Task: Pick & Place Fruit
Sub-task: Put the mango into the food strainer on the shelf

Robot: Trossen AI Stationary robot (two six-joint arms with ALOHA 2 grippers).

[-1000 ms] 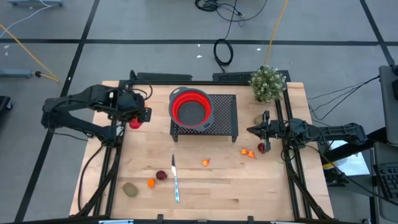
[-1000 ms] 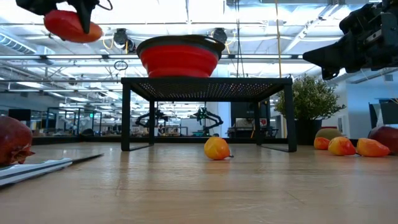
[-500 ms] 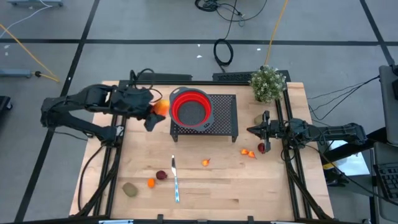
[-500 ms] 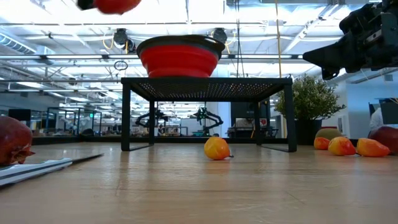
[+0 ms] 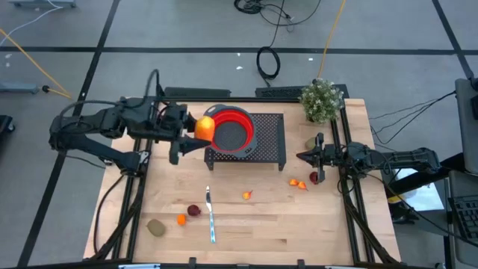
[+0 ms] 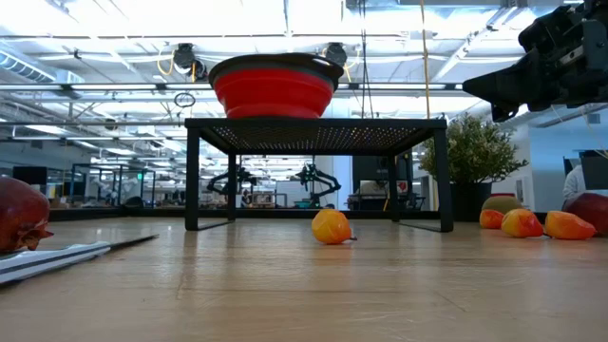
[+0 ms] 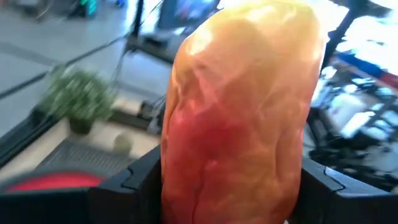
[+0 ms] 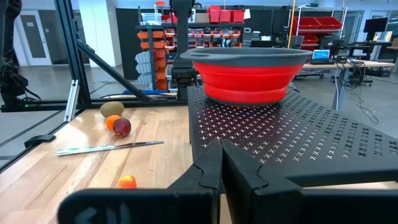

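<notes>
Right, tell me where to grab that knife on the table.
Grip the knife by its pale handle, the end toward the table's front edge, from straight above, claw across its width. It lies flat on the wood, and a dark red fruit sits close beside the blade end.

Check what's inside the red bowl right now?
In the high view the red collapsible bowl on the black perforated stand looks empty. The left gripper holds the red-orange fruit over its left rim, hiding that edge.
</notes>
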